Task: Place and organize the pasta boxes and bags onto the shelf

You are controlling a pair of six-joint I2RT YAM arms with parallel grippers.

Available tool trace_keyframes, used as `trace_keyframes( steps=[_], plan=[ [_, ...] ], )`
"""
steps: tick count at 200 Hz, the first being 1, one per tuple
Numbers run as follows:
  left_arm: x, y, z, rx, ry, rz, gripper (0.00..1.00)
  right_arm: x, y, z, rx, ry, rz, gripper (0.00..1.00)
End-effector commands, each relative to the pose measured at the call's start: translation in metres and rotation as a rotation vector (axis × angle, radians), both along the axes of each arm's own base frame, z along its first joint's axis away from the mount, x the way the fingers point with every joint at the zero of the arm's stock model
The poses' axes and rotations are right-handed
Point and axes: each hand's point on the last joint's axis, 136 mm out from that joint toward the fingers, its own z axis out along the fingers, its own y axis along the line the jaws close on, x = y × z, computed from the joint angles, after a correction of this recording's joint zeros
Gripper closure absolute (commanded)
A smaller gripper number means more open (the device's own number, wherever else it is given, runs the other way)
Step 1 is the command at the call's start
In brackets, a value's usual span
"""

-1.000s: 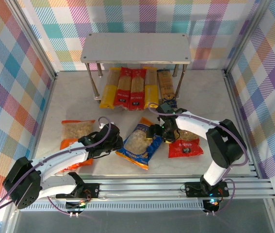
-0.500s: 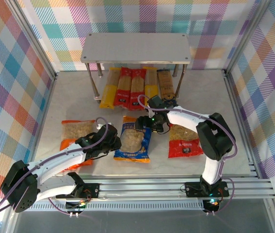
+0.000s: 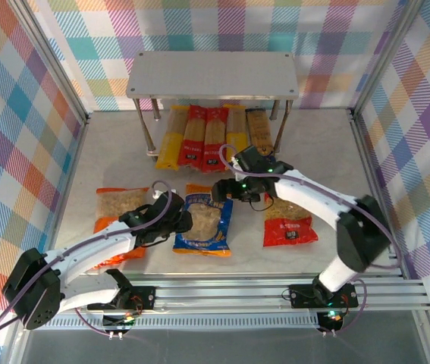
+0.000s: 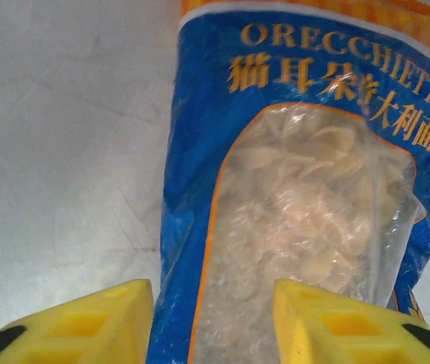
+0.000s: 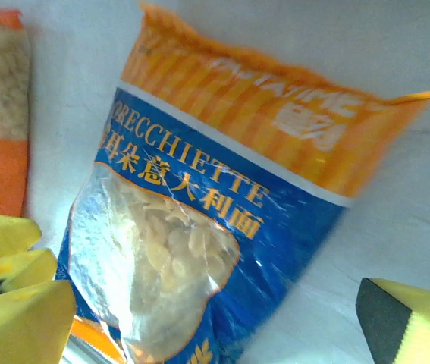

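The blue bag (image 3: 203, 224) lies flat on the table, its long side pointing toward the shelf (image 3: 213, 73). My left gripper (image 3: 186, 221) is at the bag's left edge. In the left wrist view that gripper (image 4: 215, 322) is open, its yellow fingers straddling the edge of the blue bag (image 4: 306, 189). My right gripper (image 3: 226, 189) hovers wide open over the bag's far end (image 5: 199, 220). The orange bag (image 3: 120, 203) lies partly under the left arm. The red bag (image 3: 290, 226) lies right of centre. The pasta boxes (image 3: 215, 136) sit side by side on the table under the shelf.
The shelf's top board is bare. Metal legs (image 3: 154, 129) stand at the shelf's corners. Checkered walls close in both sides and the back. A metal rail (image 3: 275, 292) runs along the near edge by the arm bases.
The blue bag has swung round and slid left, now pointing at the shelf. My left jaws have opened off its edge. The right gripper has moved left and away from the red bag.
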Motion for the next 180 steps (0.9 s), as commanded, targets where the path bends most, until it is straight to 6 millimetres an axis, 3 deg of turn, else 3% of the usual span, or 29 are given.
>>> trace_keyframes(
  steps=[1, 28, 54, 101, 134, 180],
  plan=[
    [0.019, 0.001, 0.024, 0.056, -0.083, -0.02, 0.46, -0.006, -0.072, 0.005, -0.296, -0.061, -0.138, 0.01],
    [0.036, -0.007, 0.045, 0.048, -0.157, -0.025, 0.35, -0.017, -0.132, -0.002, -0.49, -0.041, -0.275, 0.01],
    [0.044, -0.019, 0.053, 0.032, -0.173, -0.05, 0.32, -0.03, -0.161, -0.028, -0.536, 0.053, -0.361, 0.01],
    [0.044, -0.022, 0.049, 0.027, -0.161, -0.063, 0.31, -0.036, -0.18, -0.068, -0.578, 0.143, -0.418, 0.01],
    [0.04, -0.015, 0.05, 0.033, -0.166, -0.046, 0.31, -0.028, -0.177, -0.077, -0.542, 0.151, -0.423, 0.01],
    [0.038, -0.01, 0.05, 0.045, -0.167, -0.038, 0.3, -0.019, -0.192, -0.093, -0.529, 0.187, -0.476, 0.01]
  ],
)
